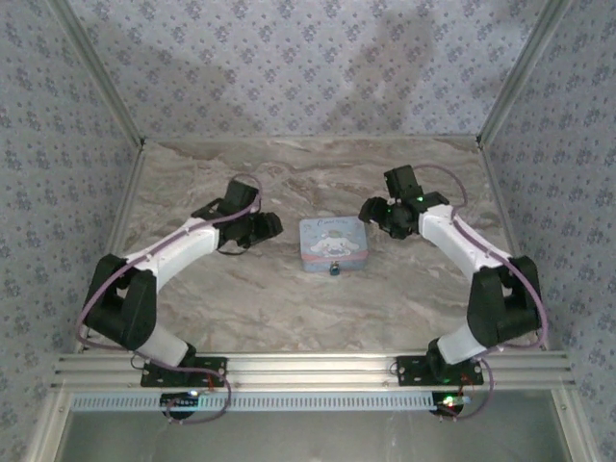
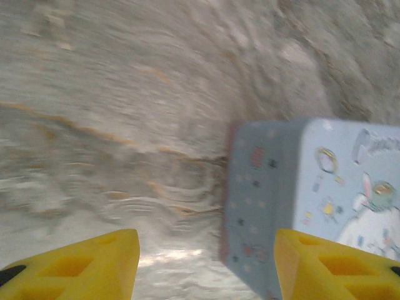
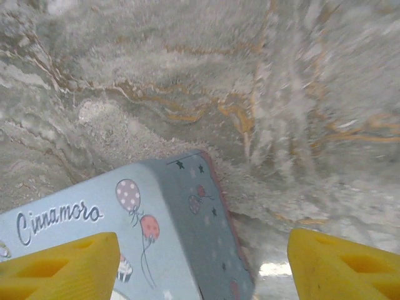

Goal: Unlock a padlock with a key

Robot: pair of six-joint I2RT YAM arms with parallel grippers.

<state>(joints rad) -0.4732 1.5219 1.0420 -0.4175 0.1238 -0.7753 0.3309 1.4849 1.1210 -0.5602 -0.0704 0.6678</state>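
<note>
Currently, top view: one pale blue rectangular cartoon-printed tin box (image 1: 333, 241) sits mid-way on the grey marbled tabletop (image 1: 289, 308), between the two arms. One tiny dark grey-blue metal padlock (image 1: 334, 270) sits at the near edge of the tin box, touching it. It is too small to tell whether its shackle is shut or whether a key is in it. The left gripper (image 1: 268, 227) is just beside the left side of the tin box, and the right gripper (image 1: 372, 210) is near its far right corner. Both are apart from the padlock. Count: tin box 1, padlock 1, grippers 2; key, cannot tell at this scale.

Left wrist view: the two yellow fingers (image 2: 81, 269) are spread wide and pinch nothing. The wall of the tin box lies ahead and to the right, with bare tabletop to the left.

Right wrist view: the yellow fingers (image 3: 344, 265) are likewise spread with nothing pinched. A corner of the tin box lies ahead between them.

Judgement: early approach stage. Picking up the key, inserting it, turning it and freeing the shackle all look left to do.
</note>
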